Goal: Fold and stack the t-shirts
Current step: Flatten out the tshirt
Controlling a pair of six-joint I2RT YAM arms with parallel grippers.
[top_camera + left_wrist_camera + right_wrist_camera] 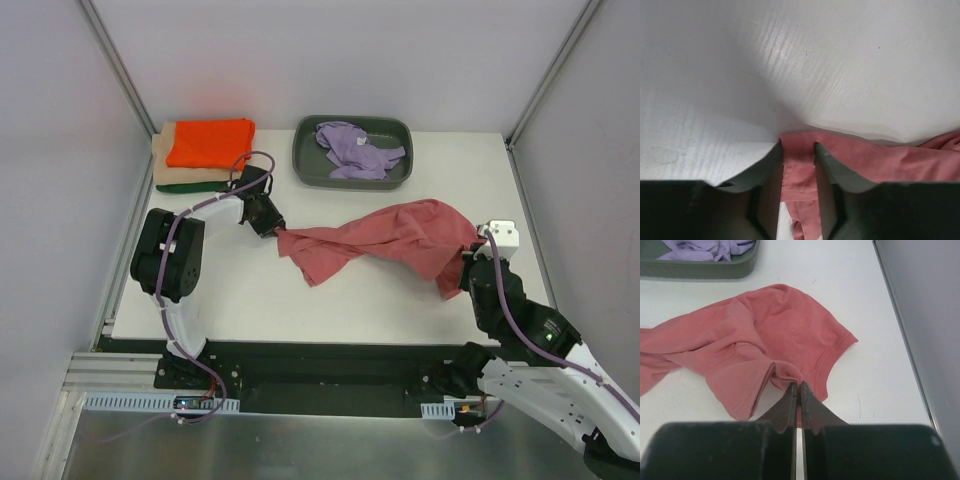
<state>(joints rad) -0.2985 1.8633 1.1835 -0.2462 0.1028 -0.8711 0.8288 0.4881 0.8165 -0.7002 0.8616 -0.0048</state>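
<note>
The dusty rose-red t-shirt (385, 240) lies crumpled and stretched across the middle of the table between both grippers. My left gripper (271, 226) is closing on its left end; in the left wrist view a band of the cloth (799, 165) sits between the jaws of the gripper (798, 149). My right gripper (466, 262) is shut on a fold at its right end, seen in the right wrist view (799, 386) with the shirt (775, 325) spread beyond. The lavender t-shirt (357, 150) lies bunched in the tray. Orange (210, 142), tan (164, 170) and dark green (188, 187) tees lie folded in a stack at the back left.
The dark grey tray (300, 160) stands at the back centre, also in the right wrist view (700, 270). Frame posts and grey walls close in the table on the left, right and back. The left arm's body (168, 255) stands by the left edge.
</note>
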